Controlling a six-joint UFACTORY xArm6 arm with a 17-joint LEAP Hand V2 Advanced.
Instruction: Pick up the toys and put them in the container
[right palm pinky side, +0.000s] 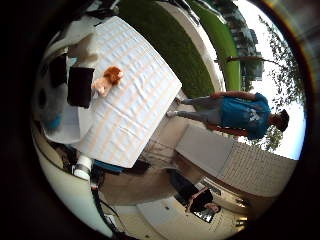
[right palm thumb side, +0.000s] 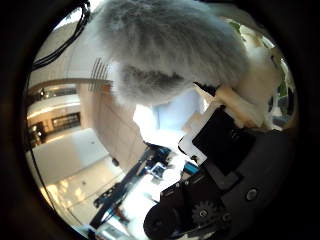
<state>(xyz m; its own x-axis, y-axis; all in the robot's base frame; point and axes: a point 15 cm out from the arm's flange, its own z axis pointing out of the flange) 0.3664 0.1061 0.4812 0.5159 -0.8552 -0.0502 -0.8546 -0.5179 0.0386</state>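
The hand (right palm thumb side: 220, 165) shows its black and white parts and a small gear in the thumb side view, with white fingers (right palm thumb side: 252, 95) curled against a grey plush toy (right palm thumb side: 170, 45); the hand is clenched on that toy. The grey toy's fur fills much of that view, so it sits close against the palm, lifted clear of the table. Beyond it a blue stand (right palm thumb side: 135, 180) and pale paving lie far off. In the little finger side view the table (right palm pinky side: 140, 95), covered with a white cloth, lies well away from the palm. On the cloth lies a second toy (right palm pinky side: 107, 81), orange and pink, just beside a black part of the hand's own finger, close to the camera. A second dark part shows near the first. Neither of them is the container. Past the table run a strip of grass (right palm pinky side: 165, 45) and a low pale wall (right palm pinky side: 245, 160).
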